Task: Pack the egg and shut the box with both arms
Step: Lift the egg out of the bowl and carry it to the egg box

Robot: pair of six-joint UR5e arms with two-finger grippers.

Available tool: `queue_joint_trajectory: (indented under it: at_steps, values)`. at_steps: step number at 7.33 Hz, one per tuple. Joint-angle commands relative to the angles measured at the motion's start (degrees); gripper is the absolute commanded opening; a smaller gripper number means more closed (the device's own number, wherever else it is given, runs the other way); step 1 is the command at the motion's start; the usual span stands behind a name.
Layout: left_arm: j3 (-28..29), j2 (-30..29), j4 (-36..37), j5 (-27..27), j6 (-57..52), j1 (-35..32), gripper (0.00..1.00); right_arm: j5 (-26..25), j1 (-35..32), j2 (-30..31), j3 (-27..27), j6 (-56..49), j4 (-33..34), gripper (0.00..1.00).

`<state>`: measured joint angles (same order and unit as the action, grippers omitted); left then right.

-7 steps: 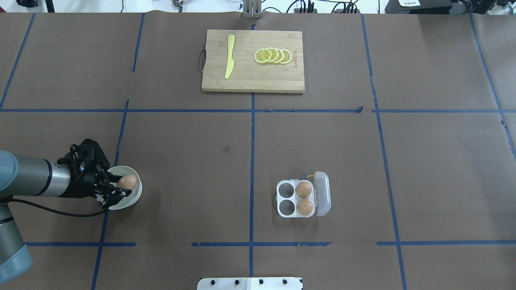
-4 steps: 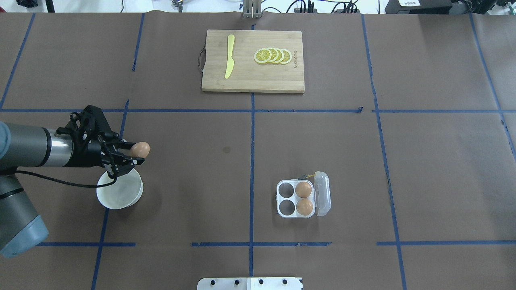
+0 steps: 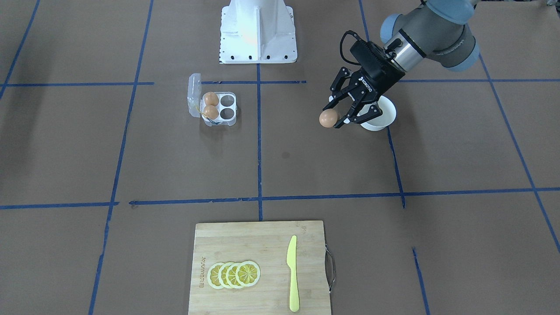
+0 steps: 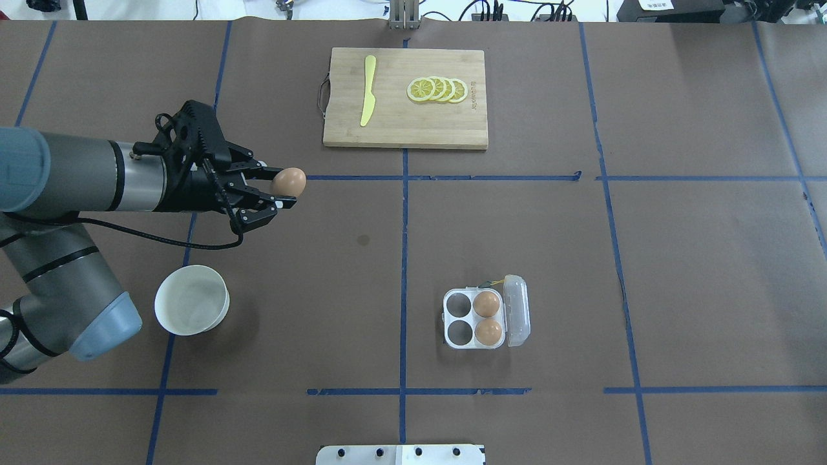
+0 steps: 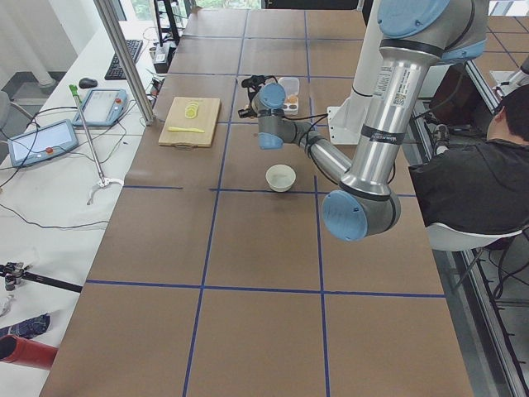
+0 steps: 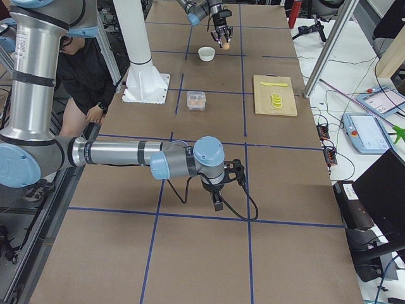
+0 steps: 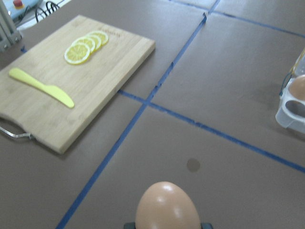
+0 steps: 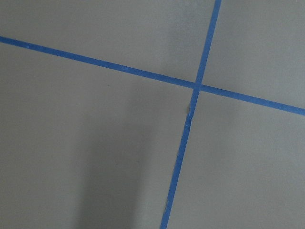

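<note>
My L gripper (image 4: 282, 188) is clamped on the egg (image 4: 289, 181), upper left of overhead frame, clear of table. Box (image 4: 445, 319) lies lower right of it, lid (image 4: 517, 310) open, empty cells (image 4: 459, 330) on the side away from the lid. R gripper (image 6: 217, 202): open.

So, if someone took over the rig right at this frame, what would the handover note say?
Left gripper: shut on the egg, held in the air clear of the white bowl, not yet over the box.
Right gripper: hangs low, well away from the box; open.
The box: lid open, two other eggs in the cells beside the lid, two cells empty.
Done: egg out of the bowl.
Left: set it in an empty cell, then close the lid with both arms.
</note>
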<state>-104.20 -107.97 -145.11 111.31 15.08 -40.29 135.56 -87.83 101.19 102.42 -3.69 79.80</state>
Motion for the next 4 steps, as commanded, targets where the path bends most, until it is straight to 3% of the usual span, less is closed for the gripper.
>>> queue_joint_trajectory:
  at_steps: [1, 2, 4]
  values:
    - [3.0, -1.8, -6.8, -12.3, -0.1, 8.1, 0.0, 0.1, -0.1, 0.1, 0.1, 0.5, 0.0, 1.0]
    - [7.2, -4.7, -9.4, -16.4, -0.3, 13.5, 0.0, 0.1, -0.1, 0.1, 0.1, 0.6, 0.0, 1.0]
    - [12.6, -11.0, -9.6, -16.8, -5.1, 18.5, 0.0, 0.0, -0.1, 0.1, 0.1, 0.6, 0.0, 1.0]
